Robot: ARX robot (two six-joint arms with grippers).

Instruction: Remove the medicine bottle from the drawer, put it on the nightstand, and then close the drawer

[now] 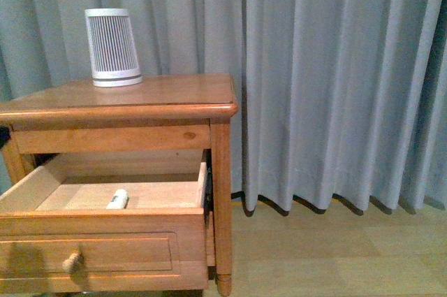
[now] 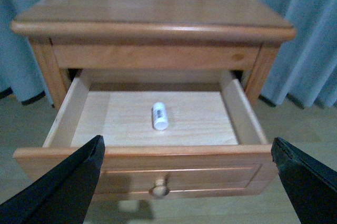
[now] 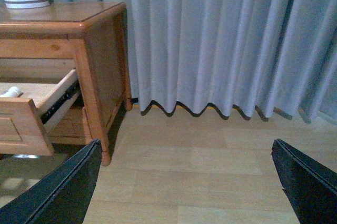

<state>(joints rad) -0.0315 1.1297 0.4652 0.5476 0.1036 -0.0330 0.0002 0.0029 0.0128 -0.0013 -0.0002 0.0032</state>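
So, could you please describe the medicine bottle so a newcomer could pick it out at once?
Find the orange-brown nightstand in front of the grey curtain; its upper drawer is pulled open. Alone on the drawer's pale floor lies the bottle, on its side. It is small, white and smooth, unlike the bigger ribbed white device standing on the nightstand's top.

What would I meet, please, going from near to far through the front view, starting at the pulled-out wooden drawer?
Small round wooden knob on the open orange-brown drawer → small white cylindrical medicine bottle lying inside it → white ribbed tapered device standing on the orange-brown wooden nightstand → grey pleated curtain.
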